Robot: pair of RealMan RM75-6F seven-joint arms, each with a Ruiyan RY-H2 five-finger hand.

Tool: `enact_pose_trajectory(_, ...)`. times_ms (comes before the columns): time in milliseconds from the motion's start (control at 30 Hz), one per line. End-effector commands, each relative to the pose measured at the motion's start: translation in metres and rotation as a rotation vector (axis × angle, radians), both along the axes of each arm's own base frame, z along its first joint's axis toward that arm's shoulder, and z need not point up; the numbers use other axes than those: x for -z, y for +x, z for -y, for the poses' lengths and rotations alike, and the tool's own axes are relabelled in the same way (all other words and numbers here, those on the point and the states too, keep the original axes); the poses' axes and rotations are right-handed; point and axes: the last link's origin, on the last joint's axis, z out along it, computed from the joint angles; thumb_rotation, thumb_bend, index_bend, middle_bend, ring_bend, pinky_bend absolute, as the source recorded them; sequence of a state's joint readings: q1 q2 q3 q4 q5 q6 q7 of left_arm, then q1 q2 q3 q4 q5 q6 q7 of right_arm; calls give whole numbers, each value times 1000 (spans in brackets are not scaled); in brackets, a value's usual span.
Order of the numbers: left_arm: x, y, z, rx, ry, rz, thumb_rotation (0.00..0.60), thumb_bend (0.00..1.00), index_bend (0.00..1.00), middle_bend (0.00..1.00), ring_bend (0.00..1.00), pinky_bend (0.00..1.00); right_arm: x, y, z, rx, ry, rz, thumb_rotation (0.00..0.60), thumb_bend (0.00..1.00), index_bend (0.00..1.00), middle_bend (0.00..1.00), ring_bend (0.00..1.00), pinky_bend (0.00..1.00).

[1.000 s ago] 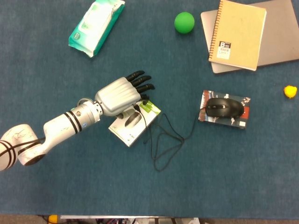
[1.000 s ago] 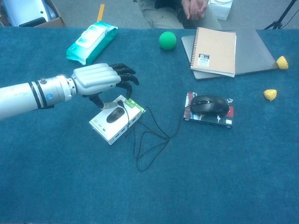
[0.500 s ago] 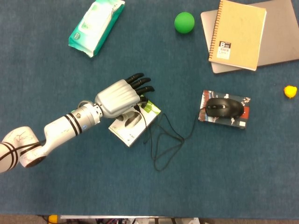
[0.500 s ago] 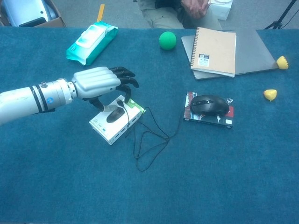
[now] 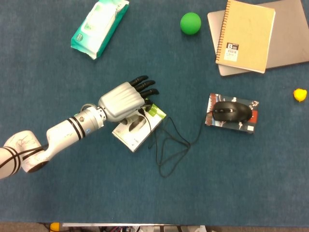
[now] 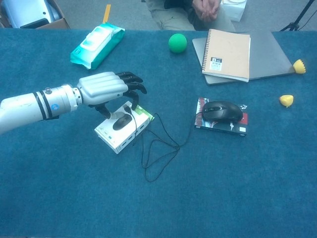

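My left hand (image 5: 123, 99) (image 6: 101, 88) hovers over a white box (image 5: 131, 139) (image 6: 113, 140) left of the table's middle. Its dark fingers are spread and slightly curled past the box's far corner. The thumb points down at a grey mouse (image 5: 137, 124) (image 6: 121, 122) shown on the box; whether it touches is unclear. The hand holds nothing. A thin black cable (image 5: 166, 150) (image 6: 158, 153) loops from the box across the blue cloth toward a black mouse (image 5: 231, 111) (image 6: 221, 111) resting on a dark printed box (image 5: 248, 126) (image 6: 218, 127). My right hand is in neither view.
A teal wipes pack (image 5: 100, 26) (image 6: 96, 44) lies at the far left and a green ball (image 5: 190, 23) (image 6: 177, 42) at the far middle. A tan spiral notebook (image 5: 245, 35) (image 6: 228, 47) sits on a grey laptop (image 5: 289, 38) (image 6: 270, 54). A small yellow toy (image 5: 300, 94) (image 6: 286, 100) lies at right.
My left hand has sunk a little toward the white box, its thumb closer to the grey mouse. Nothing else has moved.
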State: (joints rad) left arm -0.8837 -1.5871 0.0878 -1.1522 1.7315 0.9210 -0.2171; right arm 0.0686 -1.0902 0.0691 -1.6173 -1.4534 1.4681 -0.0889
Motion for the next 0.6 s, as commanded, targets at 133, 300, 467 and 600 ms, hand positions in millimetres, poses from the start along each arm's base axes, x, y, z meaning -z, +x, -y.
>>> enact_pose_trajectory(133,0,-1,-1,-5,1,4,600,371,438,163,0,15,0,0,0,2,0,0,600,414,566,471,413,497)
enact_pose_trajectory(300,2,-3,-1,-11,-5,2,600,371,455,174,0,15,0,0,0,4,0,0,600,414,567,471,413,497)
enact_pose_trajectory(467,4,-3,0,-16,-9,5,600,371,467,188,1,15,-1,-1,-1,7,-6,-1,600,414,566,471,413,497)
enact_pose_trajectory(600,3,-1,-1,-12,-5,14,600,371,485,202,6,15,-2,-1,-1,7,-10,-1,600,414,566,471,413,497)
